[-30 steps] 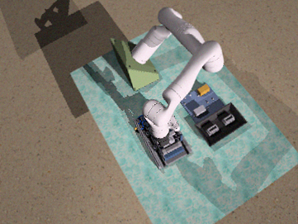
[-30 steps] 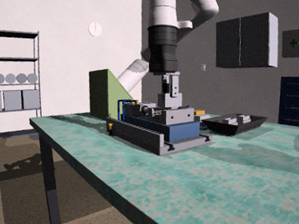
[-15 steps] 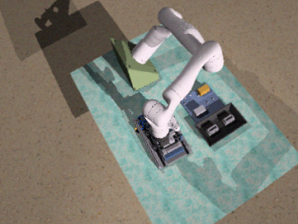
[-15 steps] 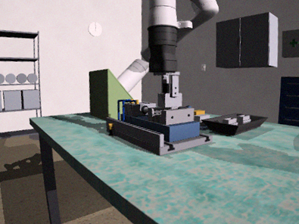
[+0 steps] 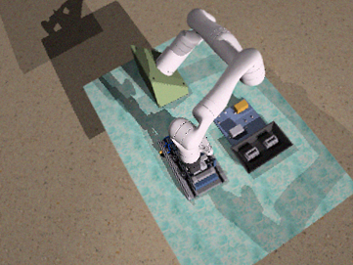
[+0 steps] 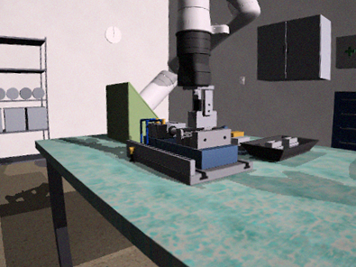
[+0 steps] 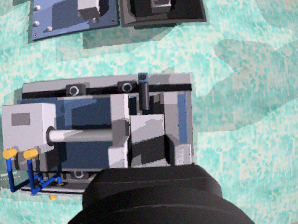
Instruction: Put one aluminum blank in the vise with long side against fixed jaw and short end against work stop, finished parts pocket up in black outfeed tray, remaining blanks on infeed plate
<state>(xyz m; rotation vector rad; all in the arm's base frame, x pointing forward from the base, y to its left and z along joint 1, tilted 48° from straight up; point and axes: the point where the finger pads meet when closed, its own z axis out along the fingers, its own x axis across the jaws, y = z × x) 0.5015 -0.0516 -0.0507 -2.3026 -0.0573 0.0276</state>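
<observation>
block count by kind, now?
Finished parts, pocket up, in the black outfeed tray: 2
Gray aluminum blanks: 2, one on the infeed plate, one in the gripper at the vise
Yellow brass blanks: 1
Total: 5

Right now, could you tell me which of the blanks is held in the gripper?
The gray aluminum blank in the vise; the other gray blank and the yellow brass blank lie on the infeed plate.

Plain gray aluminum blank (image 7: pixel 148 137) flat in open vise (image 7: pixel 100 132); two pocketed gray parts (image 5: pixel 260 148) apparently flat in black tray (image 5: pixel 283 137).
</observation>
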